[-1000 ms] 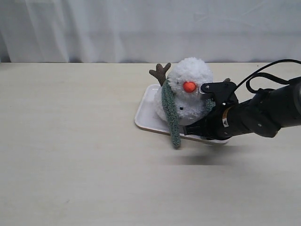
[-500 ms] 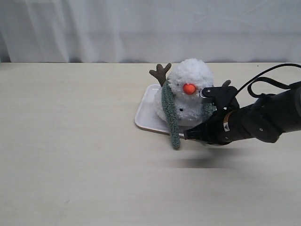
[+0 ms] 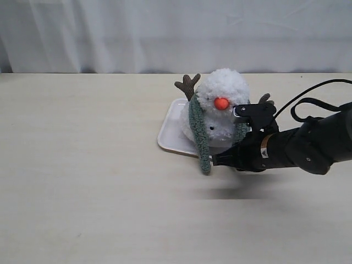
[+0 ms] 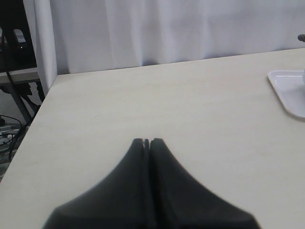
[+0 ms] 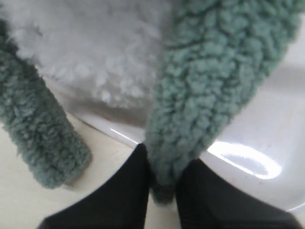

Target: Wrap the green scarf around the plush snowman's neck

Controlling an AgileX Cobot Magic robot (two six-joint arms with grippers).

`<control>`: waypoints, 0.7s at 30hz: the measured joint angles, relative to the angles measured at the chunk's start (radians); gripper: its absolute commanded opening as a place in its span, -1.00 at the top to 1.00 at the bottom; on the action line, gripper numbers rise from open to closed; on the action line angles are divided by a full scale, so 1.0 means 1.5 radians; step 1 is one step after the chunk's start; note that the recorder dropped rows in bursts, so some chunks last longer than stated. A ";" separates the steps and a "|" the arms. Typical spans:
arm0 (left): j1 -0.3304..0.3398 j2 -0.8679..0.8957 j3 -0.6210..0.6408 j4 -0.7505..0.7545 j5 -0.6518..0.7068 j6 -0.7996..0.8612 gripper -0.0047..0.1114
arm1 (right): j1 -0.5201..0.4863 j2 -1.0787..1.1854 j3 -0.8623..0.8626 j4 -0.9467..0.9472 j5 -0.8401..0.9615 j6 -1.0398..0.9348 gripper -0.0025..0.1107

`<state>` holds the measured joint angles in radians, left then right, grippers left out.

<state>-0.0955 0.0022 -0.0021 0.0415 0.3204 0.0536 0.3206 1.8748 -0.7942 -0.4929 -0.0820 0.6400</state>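
The plush snowman [image 3: 223, 104] sits upright on a white tray [image 3: 168, 135], orange nose facing front. The green scarf [image 3: 199, 132] is draped behind its neck. One end hangs down the left side past the tray edge; the other end comes down by the right side. My right gripper [image 3: 215, 160] reaches in low at the tray's front edge. In the right wrist view that gripper [image 5: 164, 167] is shut on the tip of the scarf [image 5: 205, 86], with the white body [image 5: 95, 47] just behind. My left gripper [image 4: 147, 141] is shut and empty over bare table.
The tray rim [image 5: 267, 124] lies directly under the held scarf end. A tray corner [image 4: 286, 90] shows at the edge of the left wrist view. A white curtain closes off the back of the beige table [image 3: 82, 192].
My right gripper has dropped lower and shifted left along the tray's front edge, drawing the right scarf end down with it. The snowman and the left scarf end stayed put.
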 measured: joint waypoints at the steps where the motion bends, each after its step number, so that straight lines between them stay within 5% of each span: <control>1: 0.000 0.000 0.000 0.000 0.000 0.000 0.92 | 0.000 0.000 0.000 -0.003 0.007 0.000 0.20; 5: 0.000 0.000 0.000 0.000 0.000 0.000 0.92 | 0.000 -0.014 0.000 -0.006 0.061 0.000 -0.09; 15: 0.000 0.000 0.000 0.000 0.000 0.000 0.92 | -0.004 -0.127 0.000 -0.006 0.200 -0.019 -0.09; 21: 0.000 0.000 0.000 0.000 0.000 0.000 0.92 | -0.062 -0.156 0.000 -0.006 0.240 -0.011 -0.01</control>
<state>-0.0955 0.0022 -0.0021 0.0415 0.3204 0.0536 0.2272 1.6404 -0.7935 -0.5017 0.2780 0.6230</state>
